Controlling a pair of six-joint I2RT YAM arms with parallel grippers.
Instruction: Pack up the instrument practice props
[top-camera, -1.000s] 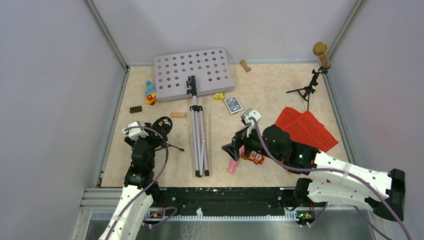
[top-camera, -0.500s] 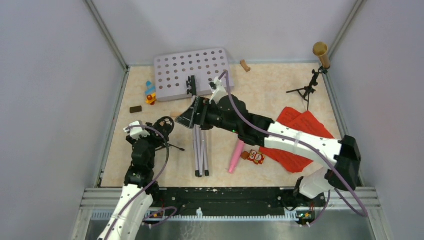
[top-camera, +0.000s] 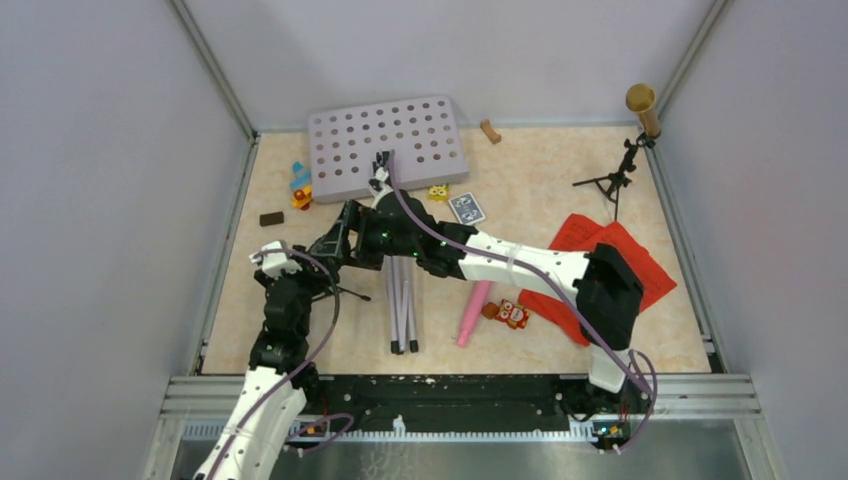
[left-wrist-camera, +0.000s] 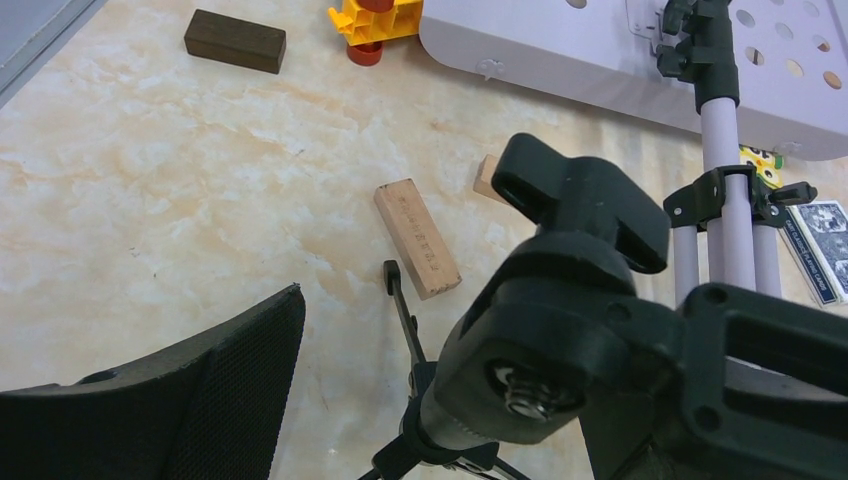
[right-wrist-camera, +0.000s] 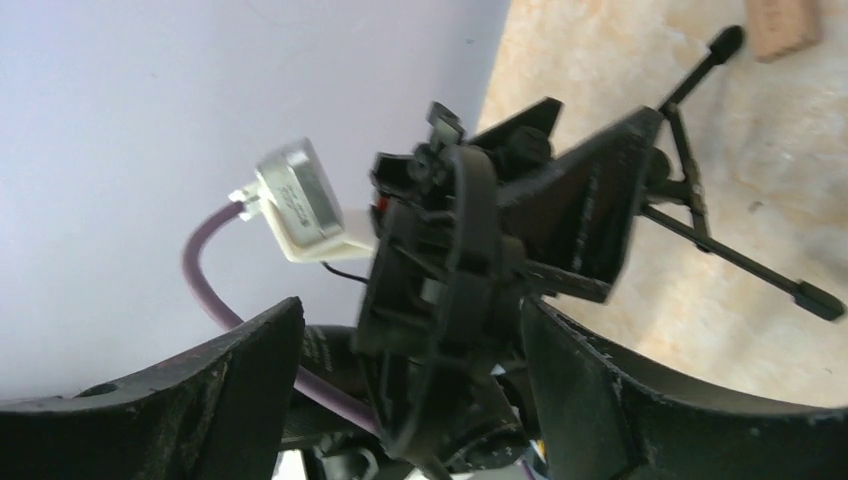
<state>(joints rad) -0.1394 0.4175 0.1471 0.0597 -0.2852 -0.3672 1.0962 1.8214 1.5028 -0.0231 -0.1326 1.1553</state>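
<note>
The grey hole-punched tray (top-camera: 385, 140) lies at the back with its silver tripod pole (top-camera: 401, 300) running toward me. My left gripper (top-camera: 316, 268) stands open over a small black mic tripod (top-camera: 346, 292), whose leg (left-wrist-camera: 404, 305) shows on the floor between its fingers. My right gripper (top-camera: 337, 238) reaches across the pole and hangs open right beside the left one, holding nothing. The pink microphone (top-camera: 470, 313) lies near the red pages (top-camera: 612, 262). The gold microphone (top-camera: 640, 104) sits on the other black tripod (top-camera: 612, 181) at the back right.
A pale wooden block (left-wrist-camera: 417, 237), a dark block (left-wrist-camera: 234, 40) and a yellow toy (left-wrist-camera: 374, 16) lie ahead of the left gripper. The blue card deck (top-camera: 466, 208), small toys (top-camera: 511, 314) and another block (top-camera: 489, 131) are scattered about. Walls close in on three sides.
My right arm has swung from the pink microphone leftward over the silver pole to beside the left gripper. The pink microphone stays on the floor. The left arm has not moved.
</note>
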